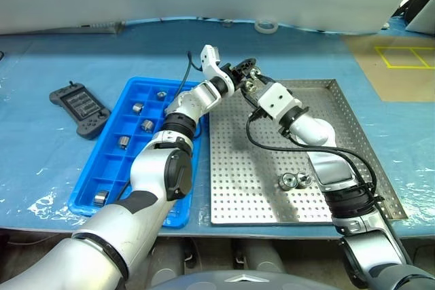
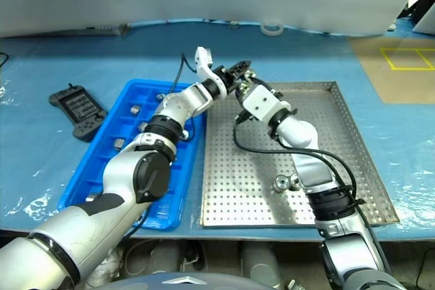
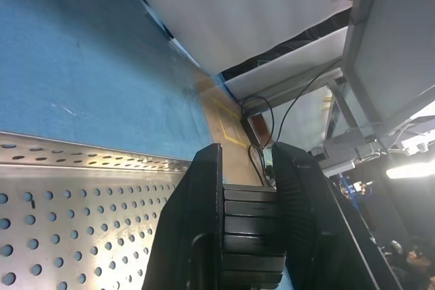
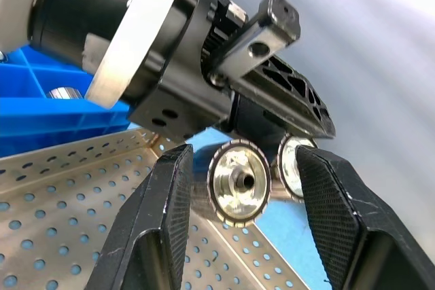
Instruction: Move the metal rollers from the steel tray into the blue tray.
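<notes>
Overhead, both arms meet above the far left corner of the steel tray (image 1: 340, 134), raised off its perforated floor. The left hand (image 1: 246, 67) has its two black fingers (image 3: 204, 236) closed on two metal rollers at their tips (the left wrist view looks past them to the tray rim and the blue worktop (image 1: 41, 147)). The right hand (image 1: 253, 85) sits just beside it, pointing toward it, fingers (image 4: 160, 229) partly apart. In the right wrist view the two metal rollers (image 4: 239, 183) hang between those fingers, side by side, shiny faces toward the camera; they sit right at the tip of the left hand's fingers. I cannot tell whether the right fingers actually press on them.

Two more rollers (image 1: 294, 181) lie touching each other on the steel tray's floor, near the front edge, beside the right forearm.

The blue tray (image 1: 109, 161) lies just left of the steel tray, edges nearly touching. Several of its square compartments hold one roller (image 1: 138, 107) each: at least five visible, spread from the far end to the near corner (the left arm hides part of the grid).

A black handheld controller (image 1: 80, 108) lies on the worktop left of the blue tray. A roll of tape (image 1: 266, 26) sits at the far edge.
</notes>
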Robot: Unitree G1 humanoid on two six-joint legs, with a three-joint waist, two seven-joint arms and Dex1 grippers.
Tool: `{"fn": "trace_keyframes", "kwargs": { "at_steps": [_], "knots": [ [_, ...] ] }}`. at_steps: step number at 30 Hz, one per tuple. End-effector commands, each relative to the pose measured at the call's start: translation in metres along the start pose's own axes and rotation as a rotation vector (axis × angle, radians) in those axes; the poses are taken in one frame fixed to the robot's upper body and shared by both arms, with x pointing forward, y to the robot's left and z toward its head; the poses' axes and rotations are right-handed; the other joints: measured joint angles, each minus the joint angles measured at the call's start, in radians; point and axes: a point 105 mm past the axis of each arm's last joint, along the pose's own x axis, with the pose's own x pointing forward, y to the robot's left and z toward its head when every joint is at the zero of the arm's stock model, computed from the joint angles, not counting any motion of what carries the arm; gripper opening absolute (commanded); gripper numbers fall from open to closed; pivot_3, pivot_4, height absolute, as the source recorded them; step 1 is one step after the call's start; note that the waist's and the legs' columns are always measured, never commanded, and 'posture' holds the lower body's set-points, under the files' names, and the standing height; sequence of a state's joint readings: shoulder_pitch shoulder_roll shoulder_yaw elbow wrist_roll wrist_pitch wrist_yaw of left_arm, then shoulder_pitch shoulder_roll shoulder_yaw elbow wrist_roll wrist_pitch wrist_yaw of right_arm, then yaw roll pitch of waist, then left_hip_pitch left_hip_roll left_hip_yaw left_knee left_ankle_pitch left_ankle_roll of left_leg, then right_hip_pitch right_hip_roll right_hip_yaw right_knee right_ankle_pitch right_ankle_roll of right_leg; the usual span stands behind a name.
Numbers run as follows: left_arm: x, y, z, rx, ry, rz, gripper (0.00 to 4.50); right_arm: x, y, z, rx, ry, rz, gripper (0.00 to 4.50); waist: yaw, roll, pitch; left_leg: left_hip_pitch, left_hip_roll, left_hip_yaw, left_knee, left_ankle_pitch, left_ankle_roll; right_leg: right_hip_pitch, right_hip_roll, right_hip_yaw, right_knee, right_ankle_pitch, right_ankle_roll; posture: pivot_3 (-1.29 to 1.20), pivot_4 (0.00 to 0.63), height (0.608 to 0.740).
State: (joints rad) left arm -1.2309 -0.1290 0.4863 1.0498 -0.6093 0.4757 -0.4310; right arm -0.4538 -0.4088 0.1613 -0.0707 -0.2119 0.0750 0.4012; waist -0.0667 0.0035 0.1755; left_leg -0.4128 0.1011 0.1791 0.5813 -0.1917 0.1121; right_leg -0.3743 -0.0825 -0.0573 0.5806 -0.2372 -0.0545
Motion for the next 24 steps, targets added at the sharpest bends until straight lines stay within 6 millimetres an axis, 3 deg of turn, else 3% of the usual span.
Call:
{"fn": "trace_keyframes", "kwargs": {
  "at_steps": [1, 7, 13, 24],
  "knots": [
    [0.007, -0.024, 0.012, 0.016, -0.034, -0.067, 0.75, -0.001, -0.006, 0.011, -0.020, -0.047, -0.026, 2.55, 0.000, 0.000, 0.000, 0.000, 0.000, 0.000, 0.000, 0.000, 0.000, 0.000, 0.000, 0.000, 0.000, 0.000, 0.000, -0.34, 0.150, 0.740],
    [0.007, -0.024, 0.017, 0.006, -0.046, -0.062, 0.75, -0.002, 0.004, 0.008, 0.007, -0.036, 0.030, 2.55, -0.001, 0.000, 0.000, 0.000, 0.000, 0.000, 0.000, 0.000, 0.000, 0.000, 0.000, 0.000, 0.000, 0.000, 0.000, -0.34, 0.150, 0.740],
    [0.008, -0.018, 0.027, -0.075, -0.092, 0.018, 0.75, 0.000, -0.019, 0.009, -0.124, -0.043, -0.153, 2.55, -0.001, 0.000, 0.000, 0.000, 0.000, 0.000, 0.000, 0.000, 0.000, 0.000, 0.000, 0.000, 0.000, 0.000, 0.000, -0.34, 0.150, 0.740],
    [0.012, -0.014, 0.021, -0.184, -0.045, 0.124, 0.75, 0.002, -0.020, 0.009, -0.222, -0.063, -0.202, 2.55, -0.001, 0.000, 0.000, -0.001, 0.000, 0.000, 0.000, 0.000, 0.000, -0.002, 0.000, 0.000, 0.000, 0.000, 0.000, -0.35, 0.150, 0.740]
  ]
}}
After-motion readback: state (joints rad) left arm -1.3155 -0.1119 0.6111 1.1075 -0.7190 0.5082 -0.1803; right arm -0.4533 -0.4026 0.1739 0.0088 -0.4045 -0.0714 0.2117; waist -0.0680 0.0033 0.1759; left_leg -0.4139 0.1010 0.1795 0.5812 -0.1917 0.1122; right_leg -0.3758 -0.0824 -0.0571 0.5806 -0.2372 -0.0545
